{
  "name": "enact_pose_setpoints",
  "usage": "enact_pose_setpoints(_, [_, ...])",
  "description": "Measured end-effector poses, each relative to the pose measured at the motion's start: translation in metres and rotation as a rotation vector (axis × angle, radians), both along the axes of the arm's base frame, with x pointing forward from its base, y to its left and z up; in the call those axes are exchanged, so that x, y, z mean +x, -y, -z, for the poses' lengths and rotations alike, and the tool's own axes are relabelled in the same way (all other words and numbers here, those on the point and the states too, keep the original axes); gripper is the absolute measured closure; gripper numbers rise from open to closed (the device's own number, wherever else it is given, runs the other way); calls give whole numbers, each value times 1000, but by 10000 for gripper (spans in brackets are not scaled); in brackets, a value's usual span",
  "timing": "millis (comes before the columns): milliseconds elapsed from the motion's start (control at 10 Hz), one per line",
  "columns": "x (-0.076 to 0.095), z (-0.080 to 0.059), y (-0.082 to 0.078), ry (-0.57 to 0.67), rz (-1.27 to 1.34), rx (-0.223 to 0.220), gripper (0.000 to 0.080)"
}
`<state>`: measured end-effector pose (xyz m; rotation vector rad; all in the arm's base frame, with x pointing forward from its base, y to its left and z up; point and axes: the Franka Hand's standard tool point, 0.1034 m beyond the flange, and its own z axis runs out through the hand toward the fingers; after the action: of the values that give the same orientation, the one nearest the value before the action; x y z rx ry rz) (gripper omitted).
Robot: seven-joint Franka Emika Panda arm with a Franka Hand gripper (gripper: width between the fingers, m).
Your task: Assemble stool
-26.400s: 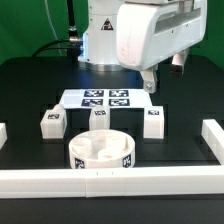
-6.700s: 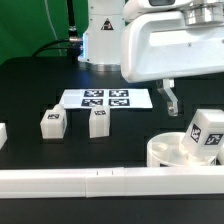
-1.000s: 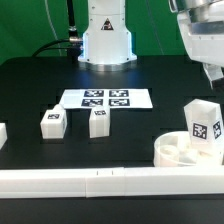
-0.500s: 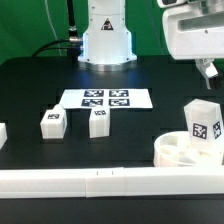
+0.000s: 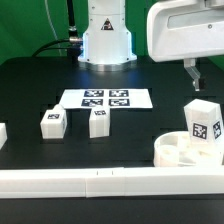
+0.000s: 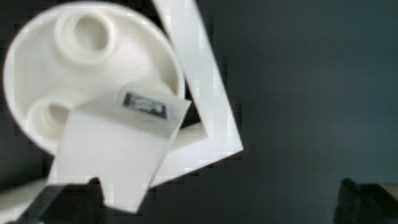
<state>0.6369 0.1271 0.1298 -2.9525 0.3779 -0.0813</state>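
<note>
The round white stool seat (image 5: pixel 178 148) lies at the exterior view's right, against the front rail. One white tagged leg (image 5: pixel 203 124) stands upright in a socket of it. Two more tagged legs (image 5: pixel 52 122) (image 5: pixel 98 121) lie loose on the black table toward the exterior view's left. My gripper (image 5: pixel 193 79) hangs above and behind the seat, open and empty. In the wrist view the seat (image 6: pixel 89 60) and its standing leg (image 6: pixel 121 140) show below, with my dark fingertips (image 6: pixel 63 200) wide apart at the frame's edge.
The marker board (image 5: pixel 107 98) lies flat at the table's middle back. A long white rail (image 5: pixel 80 181) runs along the front edge, with a short rail piece (image 5: pixel 3 133) at the exterior view's left. The robot base (image 5: pixel 105 40) stands behind.
The gripper, empty, has moved toward the exterior view's left above the seat over the last second. The leg stays upright in the seat. The loose legs have not moved.
</note>
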Motion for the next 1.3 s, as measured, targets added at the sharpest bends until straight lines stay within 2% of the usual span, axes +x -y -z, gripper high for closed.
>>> enact_pose_setpoints(400, [1, 1, 6, 41, -245, -23, 151])
enact_pose_setpoints(500, [0, 4, 7, 55, -377, -42, 151])
enact_pose_setpoints(800, [1, 12, 11, 77, -586, -56, 151])
enact_pose_setpoints(1000, [2, 12, 12, 89, -663, -63, 151])
enact_pose_setpoints(1300, [5, 14, 15, 124, -836, -94, 151])
